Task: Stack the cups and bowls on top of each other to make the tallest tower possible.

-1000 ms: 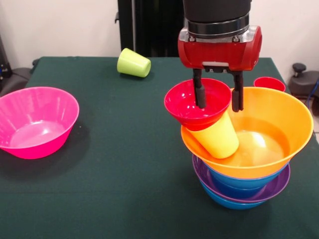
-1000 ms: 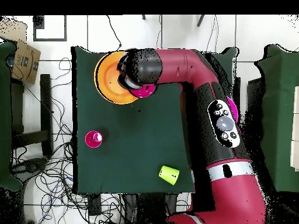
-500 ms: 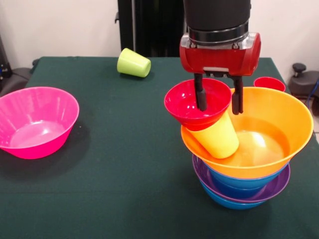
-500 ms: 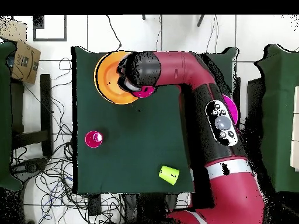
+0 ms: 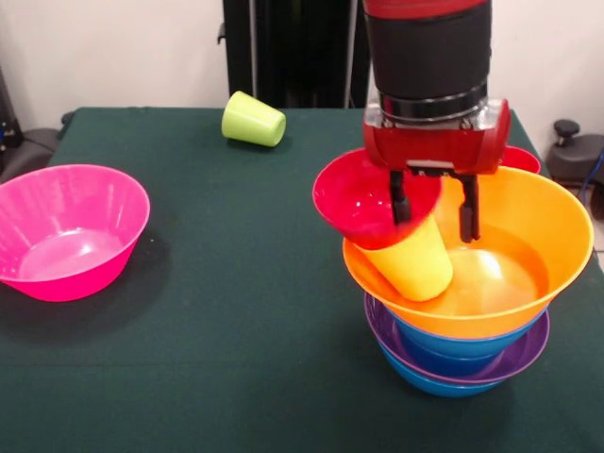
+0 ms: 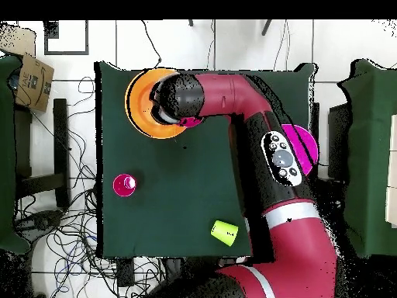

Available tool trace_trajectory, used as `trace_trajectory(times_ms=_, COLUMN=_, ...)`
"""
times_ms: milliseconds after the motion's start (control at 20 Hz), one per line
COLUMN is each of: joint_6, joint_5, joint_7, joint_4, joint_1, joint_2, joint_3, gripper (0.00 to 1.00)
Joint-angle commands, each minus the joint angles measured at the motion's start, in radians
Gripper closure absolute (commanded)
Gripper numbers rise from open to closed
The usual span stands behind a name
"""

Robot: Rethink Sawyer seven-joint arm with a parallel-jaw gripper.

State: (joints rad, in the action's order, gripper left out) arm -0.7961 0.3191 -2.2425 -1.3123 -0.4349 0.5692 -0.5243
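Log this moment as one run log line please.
gripper: open, over orange bowl | red bowl: tilted on yellow cup | green cup: on its side | pink bowl: apart

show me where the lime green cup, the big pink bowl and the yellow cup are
Lime green cup (image 5: 253,119), front view, on its side wall.
Pink bowl (image 5: 90,203), front view, on its inner wall.
Yellow cup (image 5: 415,262), front view, on its side, below the red bowl.

Even, bright light from above; glare glints inside the orange bowl (image 5: 491,269) below me; soft shadows pool beside the pink bowl (image 5: 66,231) on the desk (image 5: 236,311); front view sharp; overhead view washed, paler.
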Motion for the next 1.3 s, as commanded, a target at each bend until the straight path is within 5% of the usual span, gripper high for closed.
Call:
trace_trajectory(times_ms=50, joint_6=0.067, joint_5=0.081, joint_7=0.094, joint_4=-0.087, joint_1=0.041, joint_2=-0.050, joint_3=0.008, gripper=0.00)
trace_trajectory(times_ms=1300, joint_6=-0.014, joint_5=0.050, joint_7=0.074, joint_4=-0.084, joint_1=0.056, joint_2=0.014, joint_3=0.027, gripper=0.00)
